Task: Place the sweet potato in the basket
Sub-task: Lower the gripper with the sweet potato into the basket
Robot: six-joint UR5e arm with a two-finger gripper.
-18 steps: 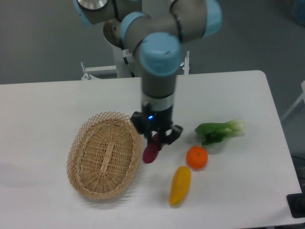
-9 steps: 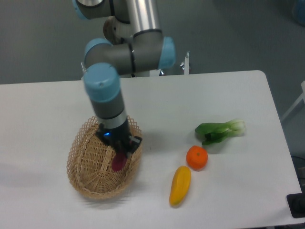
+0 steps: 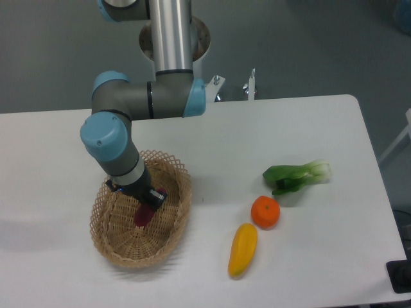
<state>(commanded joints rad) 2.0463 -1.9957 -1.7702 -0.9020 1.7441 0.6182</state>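
Camera: fingers grip sweet potato inside basket; orange and yellow fruit lie well apart

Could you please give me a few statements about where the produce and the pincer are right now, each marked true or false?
1. The sweet potato is over the inside of the basket. True.
2. The pincer is open and empty. False: it is shut on the sweet potato.
3. The orange lies inside the basket. False: it sits on the table, right of the basket.
4. The yellow fruit lies on the table just below the orange. True.
5. The leafy green vegetable is left of the basket. False: it lies to the right, above the orange.
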